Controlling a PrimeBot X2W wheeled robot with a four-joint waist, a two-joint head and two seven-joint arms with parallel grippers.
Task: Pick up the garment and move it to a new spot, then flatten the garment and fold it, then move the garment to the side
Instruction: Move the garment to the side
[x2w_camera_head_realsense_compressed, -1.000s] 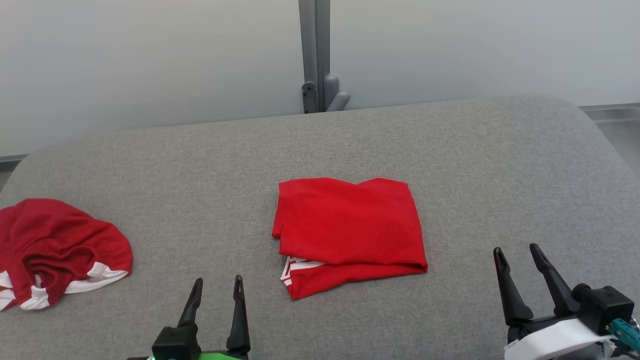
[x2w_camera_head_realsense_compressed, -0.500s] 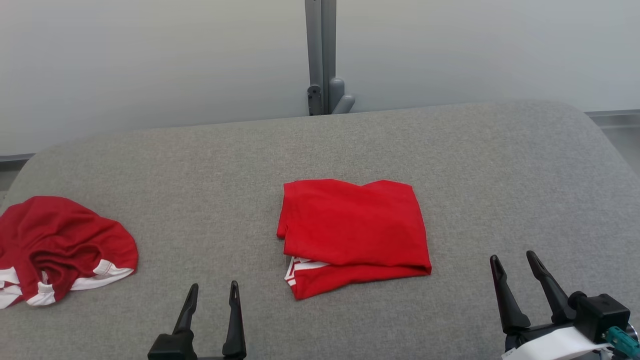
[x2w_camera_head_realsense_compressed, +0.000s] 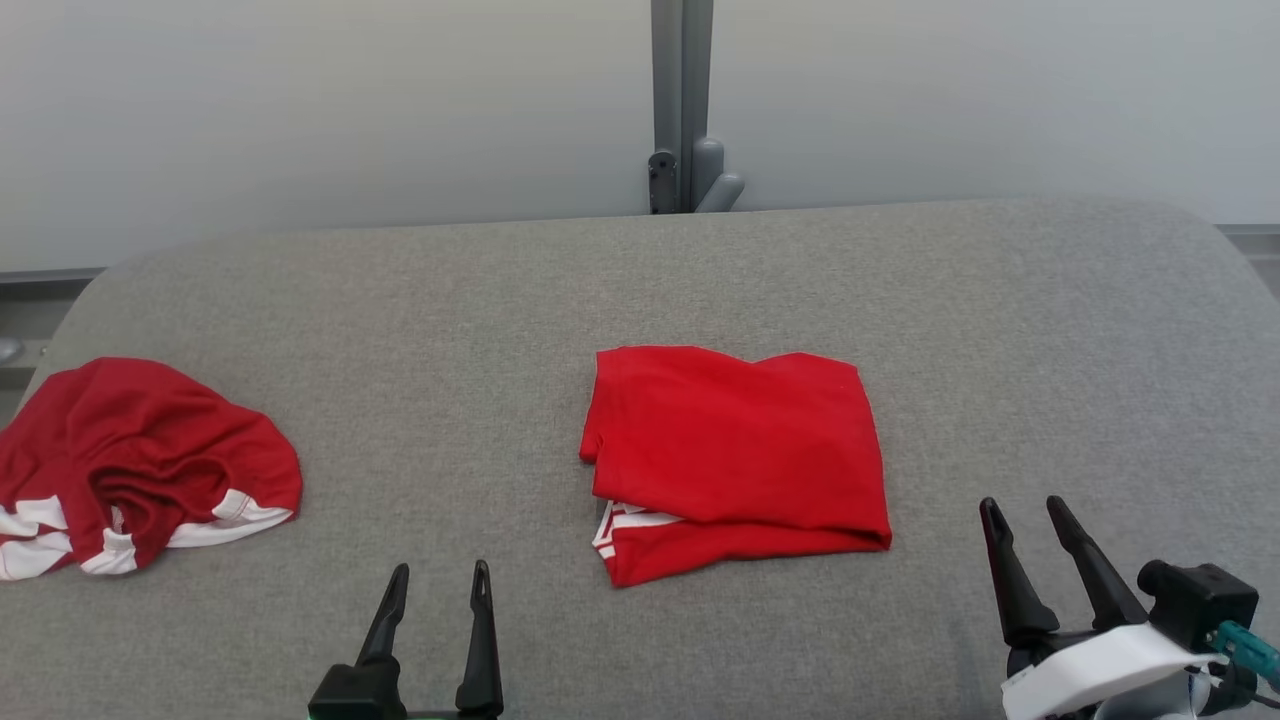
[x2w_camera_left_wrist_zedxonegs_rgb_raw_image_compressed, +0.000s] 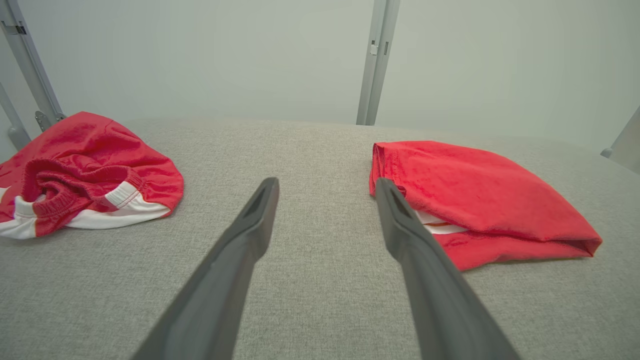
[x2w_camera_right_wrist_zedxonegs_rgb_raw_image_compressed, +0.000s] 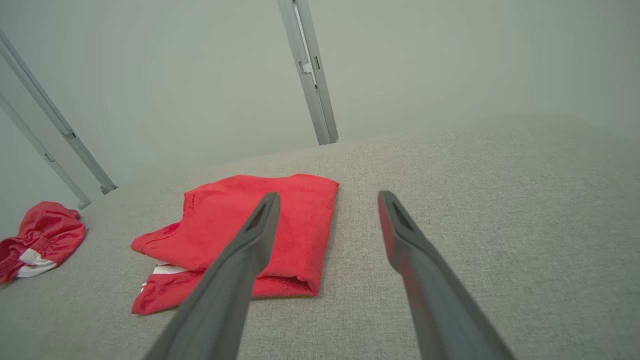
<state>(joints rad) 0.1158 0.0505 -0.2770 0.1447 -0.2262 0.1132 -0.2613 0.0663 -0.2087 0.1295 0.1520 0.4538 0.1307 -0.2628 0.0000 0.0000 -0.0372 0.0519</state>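
1. The folded red garment (x2w_camera_head_realsense_compressed: 738, 460) lies flat in the middle of the grey table (x2w_camera_head_realsense_compressed: 640, 280). It forms a rough rectangle, and a white-striped layer peeks out at its near left corner. Nothing touches it.
2. Compared with a second ago, the whole head view has slid rightward. The post (x2w_camera_head_realsense_compressed: 680, 100), the table and both cloths moved together, so we read this as the camera turning. The garment keeps its spot on the table and its fold.
3. The left gripper (x2w_camera_head_realsense_compressed: 441, 568) hangs over the near edge of the table, to the left of the garment's near left corner and apart from it. Its fingers are spread wide with nothing between them, as they were before.
4. The right gripper (x2w_camera_head_realsense_compressed: 1022, 502) hangs near and to the right of the garment's near right corner, also apart from it. Its fingers are likewise spread wide and empty, with no change in their spread.
5. The garment's left edge shows a stitched hem. Its right and near edges are rounded folds, doubled along the near side, and its far edge runs slightly wavy.
6. We see bare table surface all around the garment. A broad stretch runs right to the rounded right edge of the table, and a band runs far toward the post.
7. A crumpled red garment (x2w_camera_head_realsense_compressed: 140, 460) with white trim sits at the left edge of the table, well apart from the folded one. Open surface lies between the two.
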